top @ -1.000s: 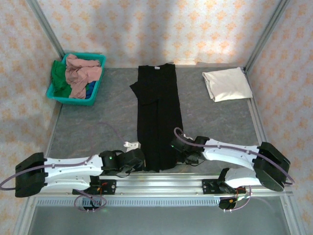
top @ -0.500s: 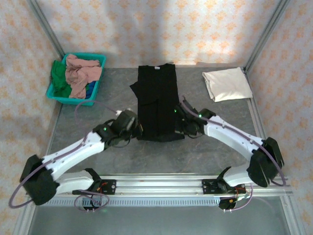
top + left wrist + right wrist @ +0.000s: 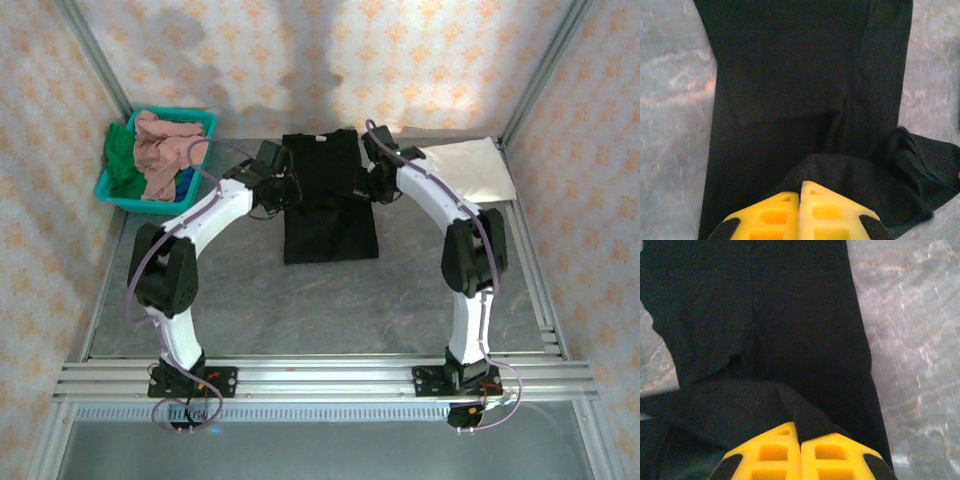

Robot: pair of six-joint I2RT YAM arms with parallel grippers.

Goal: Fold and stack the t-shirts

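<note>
The black shirt [image 3: 328,225] lies centred by the counter's [image 3: 300,300] far edge, its long axis running near to far. The left hand [image 3: 285,190] and right hand [image 3: 366,186] flank its far half, each clenched on a pinch of black cloth. Letting go there should settle the fold. The cream shirt [image 3: 470,168] sits folded in the far right corner and the basket [image 3: 148,206] in the far left, with bare counter nearside.

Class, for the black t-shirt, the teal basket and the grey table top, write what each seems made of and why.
The black t-shirt looks like soft matte cloth, probably cotton knit: it folds and wrinkles limply. The teal basket is likely moulded plastic: stiff straight rim, even colour. The table top is a grey mottled mat, maybe rubber or felt.
</note>
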